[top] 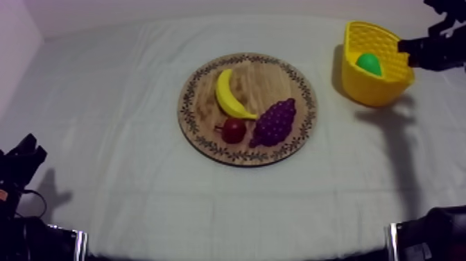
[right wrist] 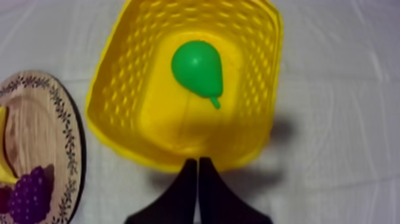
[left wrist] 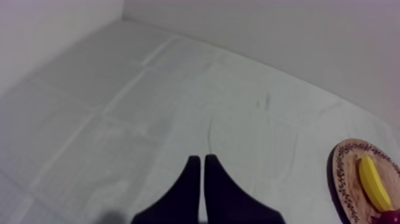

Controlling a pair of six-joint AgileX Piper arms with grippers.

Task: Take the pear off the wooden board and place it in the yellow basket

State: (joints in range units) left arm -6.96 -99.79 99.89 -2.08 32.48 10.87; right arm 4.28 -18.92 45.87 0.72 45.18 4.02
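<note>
The green pear point(top: 369, 63) lies inside the yellow basket point(top: 374, 91) at the table's far right. From the right wrist view I look straight down on the pear point(right wrist: 198, 67), which rests on the floor of the basket point(right wrist: 116, 110) with its stem toward me. My right gripper point(right wrist: 197, 162) hovers over the basket's near wall, its fingers together as a narrow wedge with nothing in them. In the top view my right gripper point(top: 403, 48) is at the basket's right rim. My left gripper point(left wrist: 199, 159) is shut on nothing and points over bare cloth, low at the left point(top: 29, 146).
The round wooden board point(top: 201, 87) sits mid-table and carries a banana point(top: 229, 96), a bunch of grapes point(top: 276, 121) and a small red fruit point(top: 234, 130). Bare cloth lies all around the board and between it and the basket.
</note>
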